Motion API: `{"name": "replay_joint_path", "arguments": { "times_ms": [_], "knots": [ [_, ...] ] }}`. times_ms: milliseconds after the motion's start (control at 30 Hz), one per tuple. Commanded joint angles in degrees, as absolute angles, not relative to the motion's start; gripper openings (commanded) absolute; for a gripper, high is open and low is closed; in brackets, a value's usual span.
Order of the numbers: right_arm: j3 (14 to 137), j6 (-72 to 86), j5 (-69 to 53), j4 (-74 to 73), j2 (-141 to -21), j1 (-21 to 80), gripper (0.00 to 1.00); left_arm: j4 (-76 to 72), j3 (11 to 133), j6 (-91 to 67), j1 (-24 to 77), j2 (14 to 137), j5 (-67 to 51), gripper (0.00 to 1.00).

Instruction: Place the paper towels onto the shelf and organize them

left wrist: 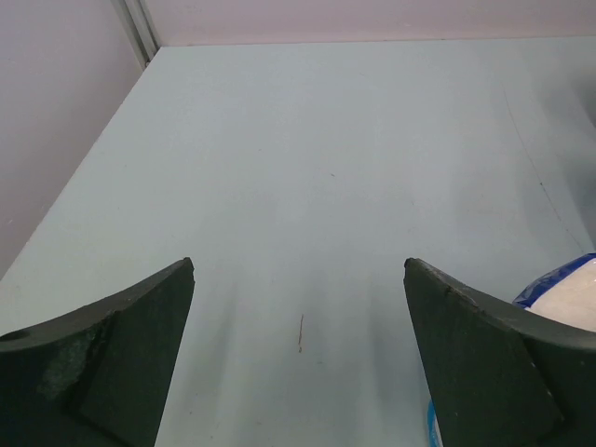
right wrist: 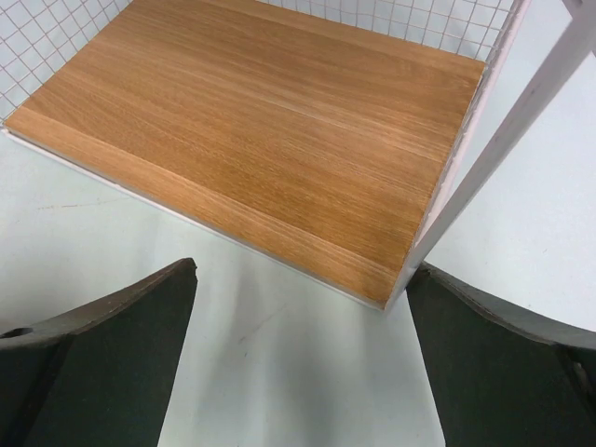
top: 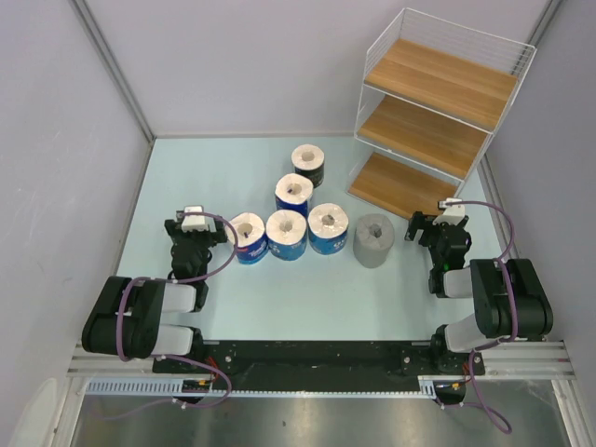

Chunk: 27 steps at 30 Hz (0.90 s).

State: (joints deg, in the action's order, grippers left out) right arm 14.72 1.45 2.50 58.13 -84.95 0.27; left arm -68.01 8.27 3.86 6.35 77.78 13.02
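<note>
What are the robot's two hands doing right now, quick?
Left gripper: open, holding nothing.
Right gripper: open, holding nothing, pointing at the shelf.

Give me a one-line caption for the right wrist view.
Open right gripper faces the bare bottom board of the shelf across a strip of table.

Robot lab cell: plain grey partition walls (top: 56,140) boxing in a pale blue surface (top: 307,298), mounting rail (top: 317,361) along its near edge.
</note>
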Motion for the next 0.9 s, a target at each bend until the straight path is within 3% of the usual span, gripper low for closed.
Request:
{"name": "replay_joint_path", "arguments": {
  "times_ms": [0, 867],
  "knots": [
    [16.2, 1.3, 1.9, 60.5, -84.7, 0.4, 1.0, -69.7, 9.0, 3.0, 6.2, 76.8, 11.1, 1.0],
    [16.3, 1.7, 0.8, 60.3, -84.8, 0.4, 1.0, -69.7, 9.0, 2.9, 6.2, 76.8, 11.1, 1.0]
  ]
}}
